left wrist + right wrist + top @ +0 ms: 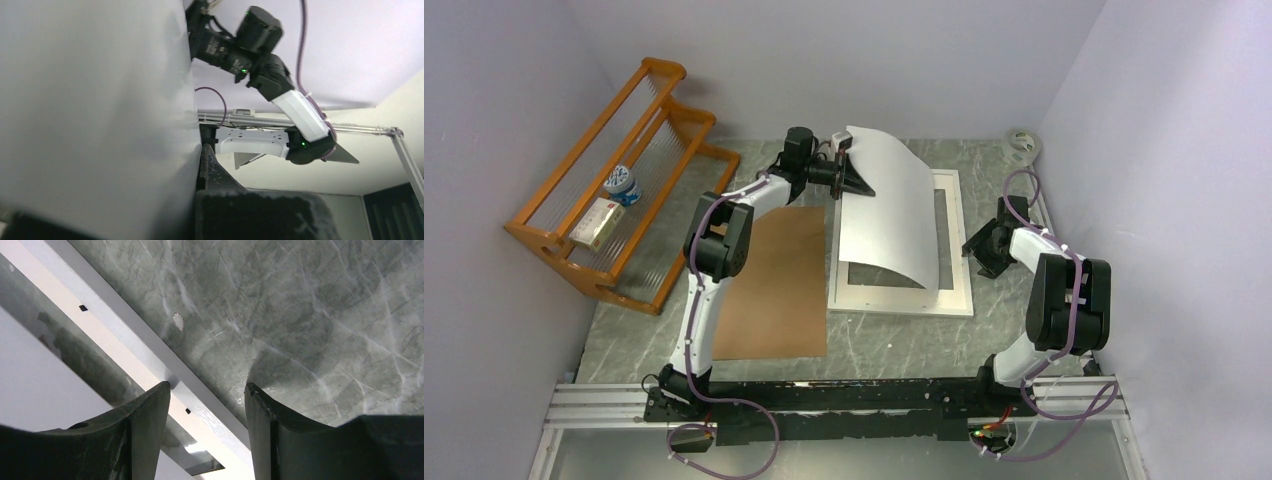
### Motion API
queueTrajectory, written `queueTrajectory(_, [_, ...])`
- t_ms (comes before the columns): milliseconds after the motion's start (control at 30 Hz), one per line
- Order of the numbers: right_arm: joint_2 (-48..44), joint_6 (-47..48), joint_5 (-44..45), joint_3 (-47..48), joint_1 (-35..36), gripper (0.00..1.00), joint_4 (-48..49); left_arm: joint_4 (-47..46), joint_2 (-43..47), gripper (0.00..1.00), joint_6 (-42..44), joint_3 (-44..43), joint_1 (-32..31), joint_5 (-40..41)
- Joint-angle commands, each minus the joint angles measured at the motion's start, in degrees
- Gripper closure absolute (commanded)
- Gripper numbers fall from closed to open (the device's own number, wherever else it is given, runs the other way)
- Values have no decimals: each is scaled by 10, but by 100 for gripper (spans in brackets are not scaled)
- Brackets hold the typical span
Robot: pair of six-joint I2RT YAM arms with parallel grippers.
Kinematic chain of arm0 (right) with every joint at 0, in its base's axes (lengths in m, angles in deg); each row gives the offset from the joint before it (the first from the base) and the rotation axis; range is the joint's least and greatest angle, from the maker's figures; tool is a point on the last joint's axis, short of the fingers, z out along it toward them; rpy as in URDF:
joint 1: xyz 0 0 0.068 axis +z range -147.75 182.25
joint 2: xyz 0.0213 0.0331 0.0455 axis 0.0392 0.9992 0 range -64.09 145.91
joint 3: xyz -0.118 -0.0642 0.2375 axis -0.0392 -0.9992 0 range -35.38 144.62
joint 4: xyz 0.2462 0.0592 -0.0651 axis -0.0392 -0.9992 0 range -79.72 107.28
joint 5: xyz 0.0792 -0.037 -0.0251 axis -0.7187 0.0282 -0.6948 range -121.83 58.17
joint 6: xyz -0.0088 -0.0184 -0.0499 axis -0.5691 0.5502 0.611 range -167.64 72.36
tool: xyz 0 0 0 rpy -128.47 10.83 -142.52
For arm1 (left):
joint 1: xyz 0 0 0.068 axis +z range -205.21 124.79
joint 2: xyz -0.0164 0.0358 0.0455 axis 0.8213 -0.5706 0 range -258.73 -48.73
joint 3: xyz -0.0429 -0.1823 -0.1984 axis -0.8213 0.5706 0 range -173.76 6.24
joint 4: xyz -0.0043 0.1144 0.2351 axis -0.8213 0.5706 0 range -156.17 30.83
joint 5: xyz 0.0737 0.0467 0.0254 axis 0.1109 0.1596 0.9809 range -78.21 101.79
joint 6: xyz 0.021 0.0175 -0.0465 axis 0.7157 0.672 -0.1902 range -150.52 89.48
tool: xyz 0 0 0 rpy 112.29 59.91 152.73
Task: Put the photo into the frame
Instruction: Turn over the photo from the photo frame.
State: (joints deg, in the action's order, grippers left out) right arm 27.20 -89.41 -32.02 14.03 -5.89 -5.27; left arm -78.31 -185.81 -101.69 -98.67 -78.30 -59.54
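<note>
**Photo held above the frame**

At your left, the brown board (774,290) lies flat on the worktop (894,340). Your left hand (859,183) is clenched on the photo (892,210) at its left edge. The photo arches white side up over the frame (957,262), which lies flat. Your right hand (207,390) is released, fingers spread at the frame's right edge.

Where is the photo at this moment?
Top view, centre: the photo arches blank side up over the frame, its far-left edge pinched by the left gripper.
</note>
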Motion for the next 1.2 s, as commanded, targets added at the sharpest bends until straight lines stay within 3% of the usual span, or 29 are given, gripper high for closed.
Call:
queueTrajectory(0, [-5, 0, 6, 2, -4, 41, 0, -186, 39, 97, -124, -4, -4, -33])
queueTrajectory(100, [-8, 2, 9, 4, -4, 41, -3, -76, 37, 98, -46, -19, -6, -17])
queueTrajectory(300, [-9, 5, 13, 6, -4, 41, -9, 261, -1, 98, 173, -62, -1, 69])
queueTrajectory(433, [-14, 4, 15, 3, -5, 41, -7, 403, -13, 98, 257, -71, 15, 143])
queueTrajectory(700, [-8, 4, 12, 1, -5, 41, -4, 511, -60, 98, 350, -146, 8, 164])
queueTrajectory(900, [-6, 2, 7, -1, -5, 40, 0, 481, -29, 97, 424, -123, -8, 161])
queueTrajectory(1167, [-9, 6, 11, -1, -5, 40, -2, 351, 31, 97, 403, -57, -21, 93])
